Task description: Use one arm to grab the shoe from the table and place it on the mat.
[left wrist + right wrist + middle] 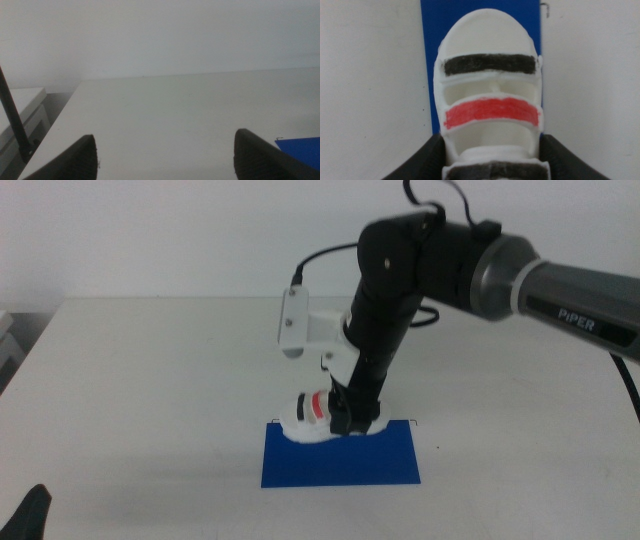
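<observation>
Two dark jaws of the right gripper (pixel 345 418) are clamped on the heel end of the shoe (pixel 312 420), one on each side. The shoe sits at the mat's (pixel 340 462) far edge, near the middle of that edge. At the table's (pixel 150 380) near left corner the left gripper (pixel 165 155) waits, its jaws spread wide with nothing between them.
</observation>
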`<act>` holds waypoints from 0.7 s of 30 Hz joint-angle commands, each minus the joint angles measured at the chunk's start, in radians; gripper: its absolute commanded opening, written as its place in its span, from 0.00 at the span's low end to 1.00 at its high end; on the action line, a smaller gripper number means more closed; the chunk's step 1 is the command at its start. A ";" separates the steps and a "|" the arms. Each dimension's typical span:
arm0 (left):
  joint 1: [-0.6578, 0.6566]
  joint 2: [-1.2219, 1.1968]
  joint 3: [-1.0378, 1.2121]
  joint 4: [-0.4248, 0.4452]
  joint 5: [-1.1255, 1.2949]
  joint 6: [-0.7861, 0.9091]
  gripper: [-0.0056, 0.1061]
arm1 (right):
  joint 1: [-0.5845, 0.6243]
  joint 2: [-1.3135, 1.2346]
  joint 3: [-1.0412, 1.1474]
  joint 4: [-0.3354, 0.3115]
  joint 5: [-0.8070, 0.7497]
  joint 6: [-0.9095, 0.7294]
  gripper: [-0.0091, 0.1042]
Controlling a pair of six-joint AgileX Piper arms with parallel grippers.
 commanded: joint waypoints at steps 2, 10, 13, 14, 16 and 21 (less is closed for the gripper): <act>-0.005 -0.013 0.007 -0.010 -0.082 -0.005 0.89 | -0.015 -0.058 0.045 0.023 -0.097 -0.006 0.05; -0.005 -0.013 0.007 -0.010 -0.082 -0.005 0.89 | -0.020 -0.056 0.168 0.030 -0.245 -0.015 0.05; -0.005 -0.013 0.007 -0.010 -0.082 -0.005 0.89 | -0.020 -0.046 0.185 0.030 -0.259 -0.041 0.05; -0.005 -0.013 0.007 -0.010 -0.082 -0.005 0.89 | -0.020 -0.038 0.185 0.030 -0.255 -0.041 0.05; -0.005 -0.013 0.007 -0.010 -0.082 -0.005 0.89 | -0.020 -0.026 0.185 0.030 -0.256 -0.041 0.05; -0.005 -0.013 0.007 -0.010 -0.082 -0.005 0.89 | -0.019 -0.006 0.185 0.029 -0.259 -0.043 0.05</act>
